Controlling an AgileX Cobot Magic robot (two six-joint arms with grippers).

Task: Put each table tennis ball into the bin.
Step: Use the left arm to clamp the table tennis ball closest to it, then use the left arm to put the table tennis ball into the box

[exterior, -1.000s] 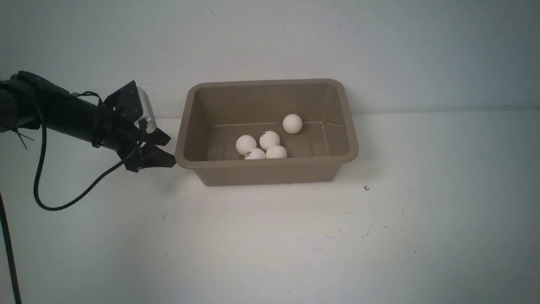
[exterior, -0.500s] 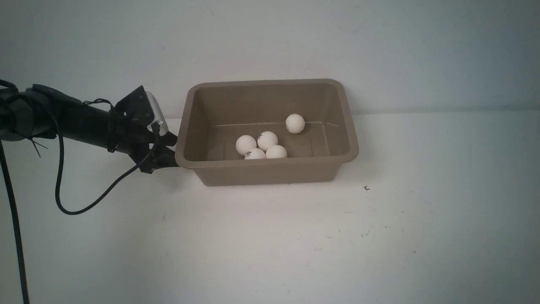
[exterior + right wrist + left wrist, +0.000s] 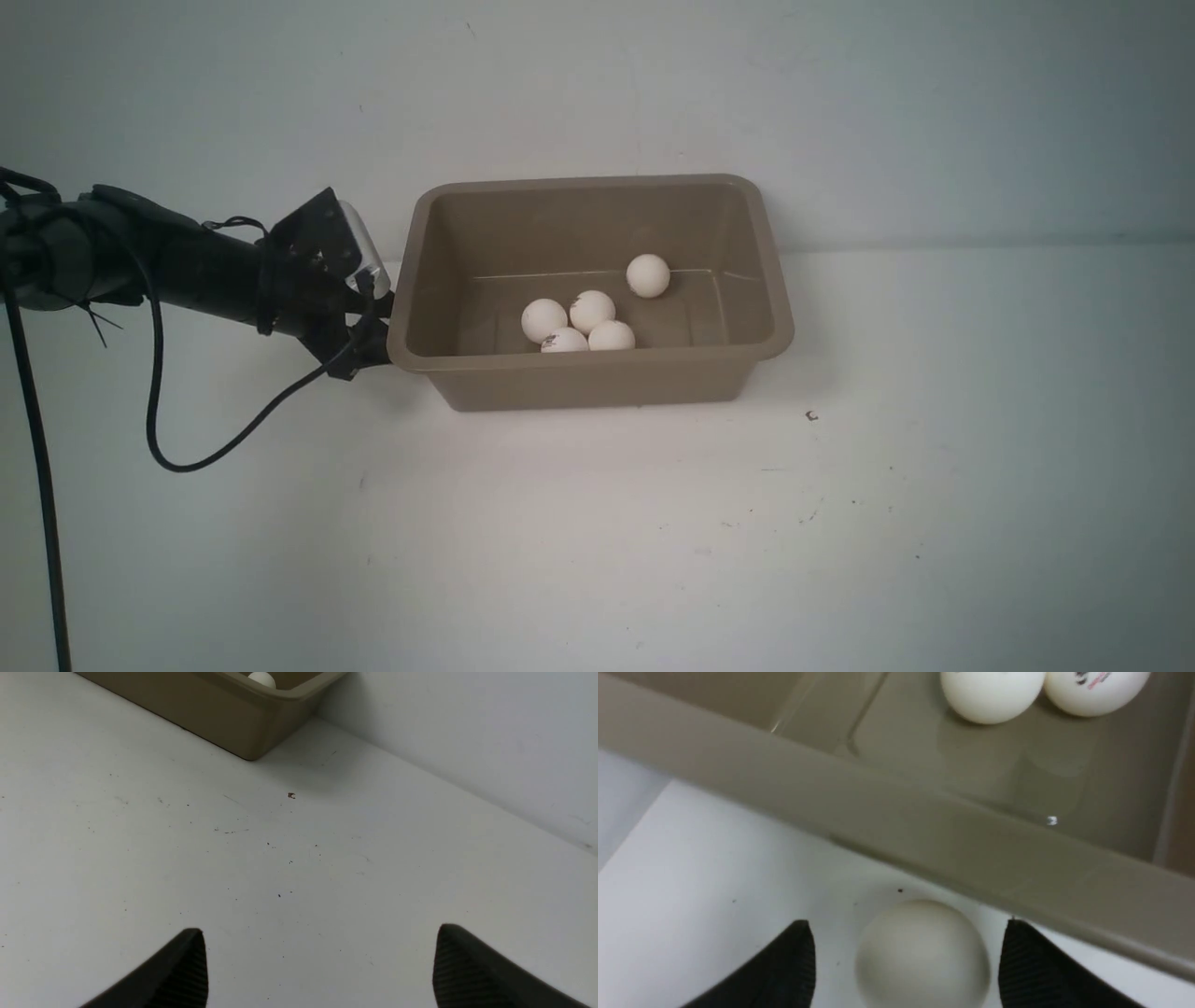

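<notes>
To pinch the one ball (image 3: pixel 922 956) on the table (image 3: pixel 691 882) just beside the bin's (image 3: pixel 924 826) wall, the left gripper (image 3: pixel 908 933) sits low with jaws parted either side, not touching it, while five balls (image 3: pixel 592 311) lie inside.

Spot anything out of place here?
Yes: one table tennis ball lies on the table outside the bin, just beside its rim, between the left gripper's open jaws. The other balls are inside.

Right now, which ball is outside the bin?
The ball between the fingers of the left gripper, on the table beside the bin; the other five sit inside.
</notes>
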